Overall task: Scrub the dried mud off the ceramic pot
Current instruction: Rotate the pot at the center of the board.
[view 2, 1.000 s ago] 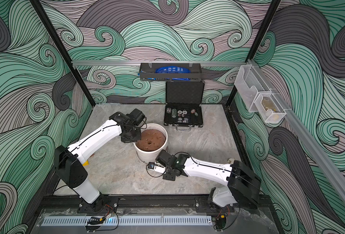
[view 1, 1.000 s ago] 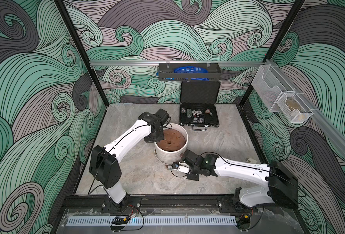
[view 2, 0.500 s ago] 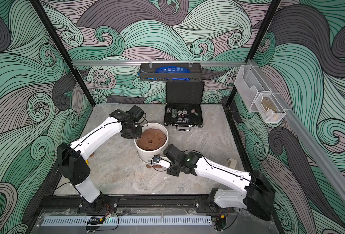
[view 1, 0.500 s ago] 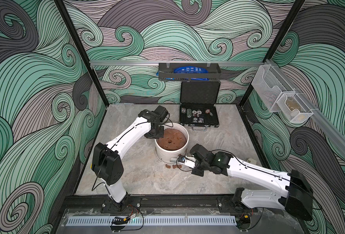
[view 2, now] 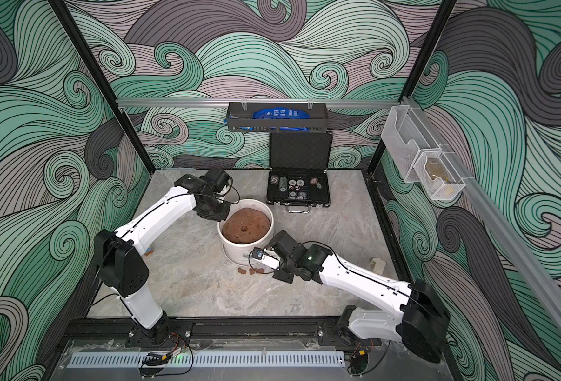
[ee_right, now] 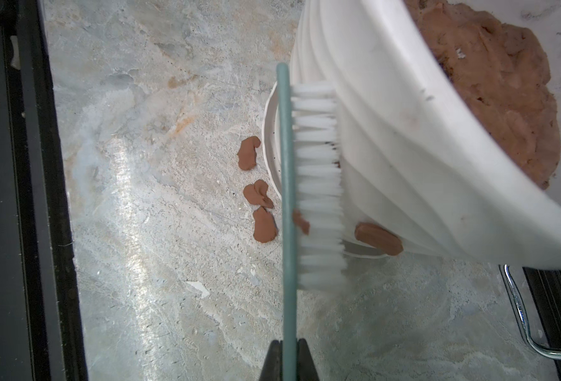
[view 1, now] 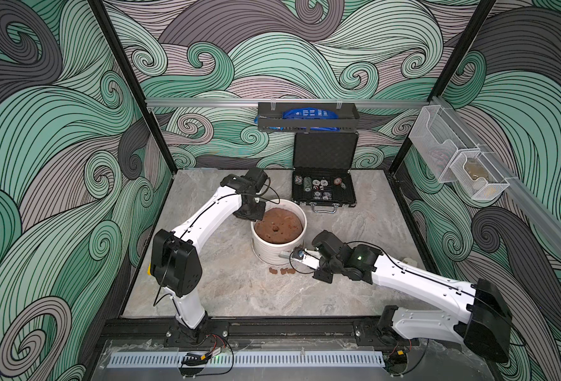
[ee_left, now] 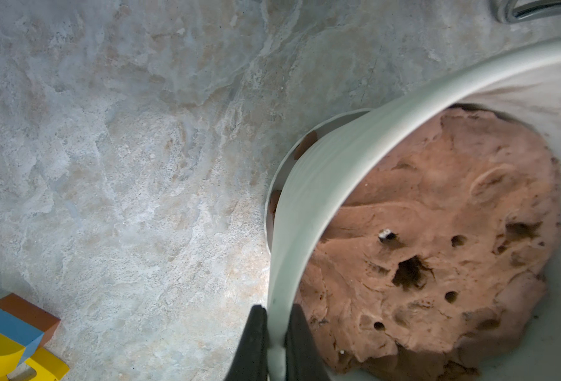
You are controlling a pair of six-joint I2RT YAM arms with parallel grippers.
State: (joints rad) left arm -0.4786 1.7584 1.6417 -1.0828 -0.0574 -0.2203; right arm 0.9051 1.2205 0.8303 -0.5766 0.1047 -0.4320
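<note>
Beyond right end effector | dried mud on ceramic pot, beside brush

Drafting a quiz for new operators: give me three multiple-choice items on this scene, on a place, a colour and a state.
1. Where do the bristles of the brush rest? A) in mid-air B) against the ribbed outer wall of the ceramic pot C) flat on the tabletop
2. What colour is the brush's handle? A) red B) yellow C) grey-green
3. What is the left gripper doing? A) shut on the pot's rim B) hanging open C) holding the brush
Answers: B, the right wrist view shows bristles pressed to the wall; C, seen there too; A, its fingers pinch the rim.
</note>
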